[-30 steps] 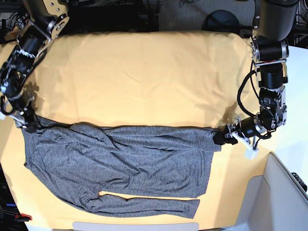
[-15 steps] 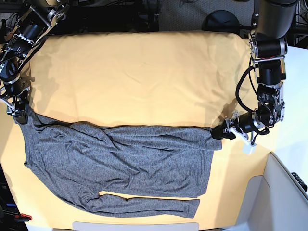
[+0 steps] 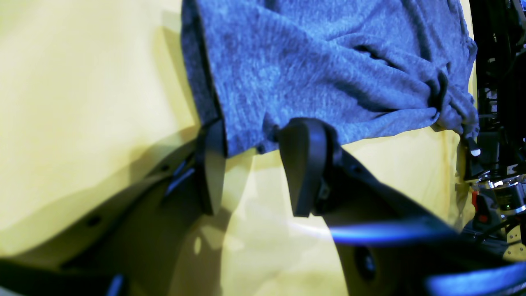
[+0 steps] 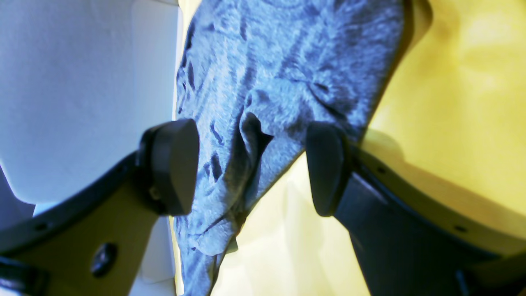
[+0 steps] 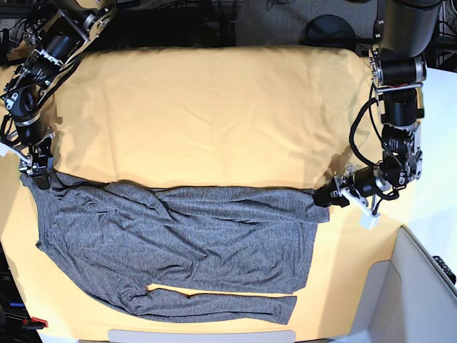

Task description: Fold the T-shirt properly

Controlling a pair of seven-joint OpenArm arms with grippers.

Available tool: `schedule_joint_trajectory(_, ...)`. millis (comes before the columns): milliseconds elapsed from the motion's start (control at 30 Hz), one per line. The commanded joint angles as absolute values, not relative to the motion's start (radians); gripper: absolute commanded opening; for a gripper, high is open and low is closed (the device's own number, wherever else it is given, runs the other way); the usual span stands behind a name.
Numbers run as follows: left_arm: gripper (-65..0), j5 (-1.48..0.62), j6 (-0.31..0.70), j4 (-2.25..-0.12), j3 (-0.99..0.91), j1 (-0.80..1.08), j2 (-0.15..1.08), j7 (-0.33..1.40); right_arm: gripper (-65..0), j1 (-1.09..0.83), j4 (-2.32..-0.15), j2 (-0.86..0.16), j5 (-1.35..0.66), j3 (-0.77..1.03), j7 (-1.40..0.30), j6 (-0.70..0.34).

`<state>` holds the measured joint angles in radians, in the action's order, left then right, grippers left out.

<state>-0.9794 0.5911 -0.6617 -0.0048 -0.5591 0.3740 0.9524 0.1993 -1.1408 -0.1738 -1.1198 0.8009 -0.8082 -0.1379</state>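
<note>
The dark-grey T-shirt [image 5: 178, 243] lies flat on the near half of the yellow cloth [image 5: 214, 107], one long sleeve stretched along its front edge. My left gripper [image 5: 323, 199] sits low at the shirt's far right corner. In the left wrist view it [image 3: 257, 133] is open, and the corner of the T-shirt [image 3: 308, 61] reaches in between the fingers. My right gripper [image 5: 39, 175] is at the far left corner. There its jaws [image 4: 250, 139] stand wide, with a raised fold of the T-shirt [image 4: 287, 61] between them, unpinched.
The yellow cloth covers the whole table top. A white surface [image 5: 443, 164] borders it on the right, with a pale bin wall [image 5: 421, 286] at the near right corner. Dark cables and equipment [image 5: 214, 21] run along the near left edge.
The right gripper has lifted and shifted slightly at the shirt's far left corner. The left gripper has edged left, closer onto the far right corner. The shirt has barely moved.
</note>
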Motion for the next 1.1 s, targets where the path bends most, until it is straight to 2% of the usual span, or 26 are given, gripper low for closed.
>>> schedule_joint_trajectory(0, -40.7, -1.0, 0.599, -0.679, -0.008, -0.59, 0.387, 0.937, -24.4, 0.186, -1.159, -0.137, -1.132, 0.792, -0.885, -0.084)
schedule_joint_trajectory(367, -40.7, -1.0, 0.599, -0.679, -0.008, -0.59, 0.386, 0.938, -24.0, 0.173, -1.311, -0.124, -1.081, 0.788, -0.846, 0.32)
schedule_joint_trajectory(533, -40.7, -1.0, 0.599, -0.679, -0.008, -0.59, 0.386, 0.944, -24.0, 0.222, -1.305, -0.13, -1.075, 0.786, -0.842, 0.479)
schedule_joint_trajectory(700, -40.7, -1.0, 0.599, -0.679, -0.008, -0.59, 0.384, 0.963, -24.0, 0.278, -1.303, -0.13, -1.004, 0.786, -0.796, 0.552)
schedule_joint_trajectory(1067, -40.7, -1.0, 0.599, -0.679, -0.008, -0.59, 0.384, 0.963, -24.2, 0.423, -1.144, -0.131, -0.858, 0.791, -0.76, 0.555)
